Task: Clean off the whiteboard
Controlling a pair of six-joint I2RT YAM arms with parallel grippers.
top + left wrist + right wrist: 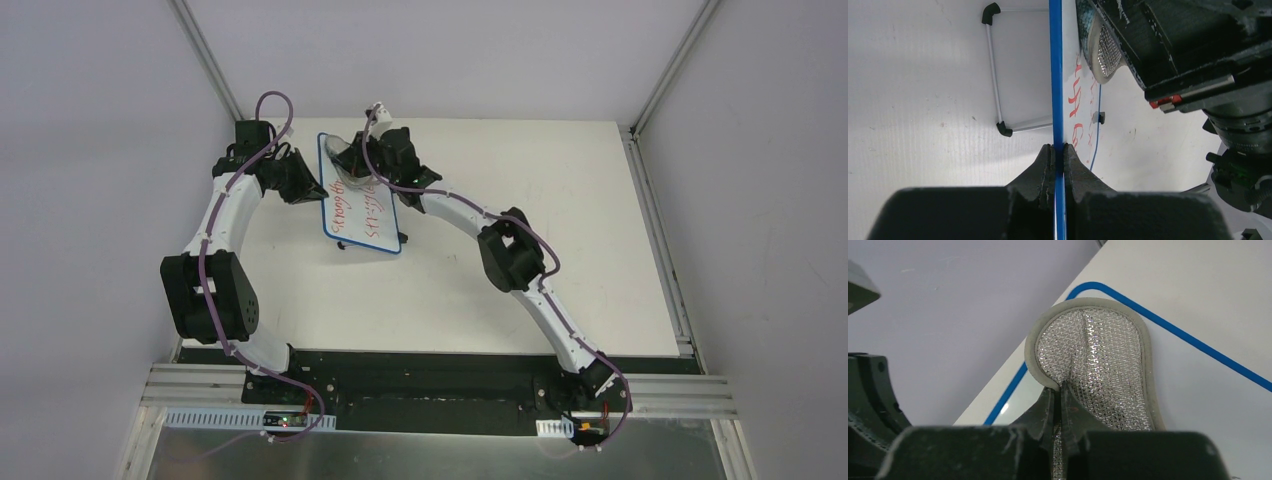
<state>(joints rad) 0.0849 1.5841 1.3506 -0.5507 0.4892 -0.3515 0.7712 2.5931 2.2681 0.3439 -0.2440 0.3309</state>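
Starting from the whiteboard: it sits at the far left of the table, between our two wrists, its long axis running from the far wall back toward our bases with a slight lean to the right. Red handwriting fills the middle and near part of its face. Our left gripper is clenched on the blue rim along the board's left long edge, one finger on each face, so the board looks steadied from that side. A wire stand with black feet shows behind it on the table.

Our right gripper is clamped on a grey-edged pad with a silver mesh face, and the pad lies against the board at its far rounded corner, beyond the writing. So the letters lie on the near side of our right fingers, toward the bases. We judge that the wipe must travel down the long axis, pulling back toward us, with the right arm doing the work while the left only braces. The writing looks untouched.
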